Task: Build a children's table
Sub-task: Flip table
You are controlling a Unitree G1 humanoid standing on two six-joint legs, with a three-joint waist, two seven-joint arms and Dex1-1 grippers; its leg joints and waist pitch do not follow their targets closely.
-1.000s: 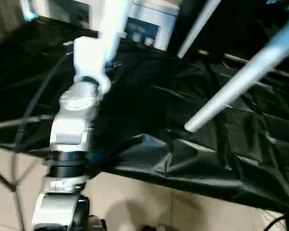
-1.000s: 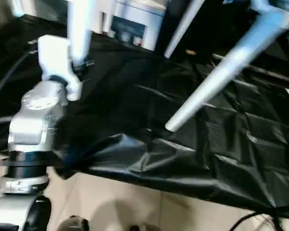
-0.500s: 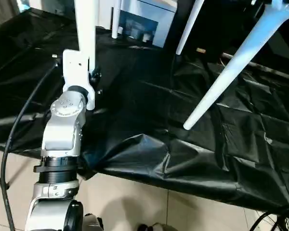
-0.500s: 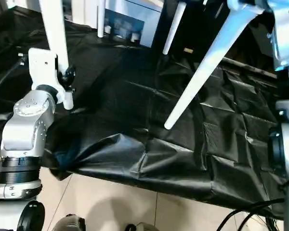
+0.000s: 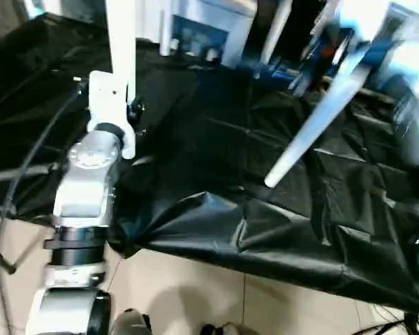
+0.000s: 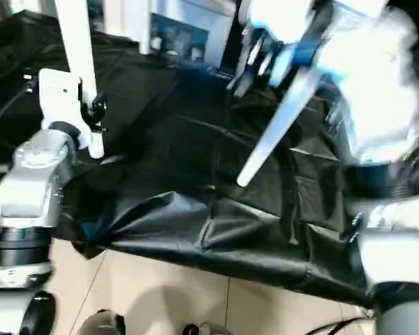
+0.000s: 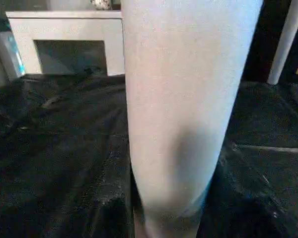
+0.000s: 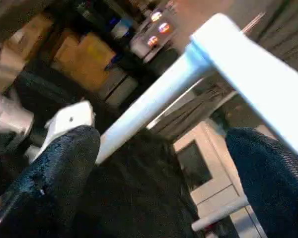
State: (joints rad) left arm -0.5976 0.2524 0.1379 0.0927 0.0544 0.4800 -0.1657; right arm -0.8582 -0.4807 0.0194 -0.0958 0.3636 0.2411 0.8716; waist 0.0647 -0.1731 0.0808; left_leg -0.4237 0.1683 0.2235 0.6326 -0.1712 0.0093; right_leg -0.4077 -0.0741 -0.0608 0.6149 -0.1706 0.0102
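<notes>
Left eye view, left gripper (image 5: pixel 130 112) on leg (image 5: pixel 121 42), black sheet edge (image 5: pixel 279 262)

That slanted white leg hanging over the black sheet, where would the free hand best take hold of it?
Probably mid-shaft. The slanted leg is round and tapers to a free tip hanging over the black sheet, so the thicker middle gives better purchase. The right hand stands open, its fingers not yet around the shaft; closing across it from the side looks simplest.

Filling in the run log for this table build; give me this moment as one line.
left gripper: shut on table leg | right gripper: open, beside raised leg | surface: black sheet
</notes>
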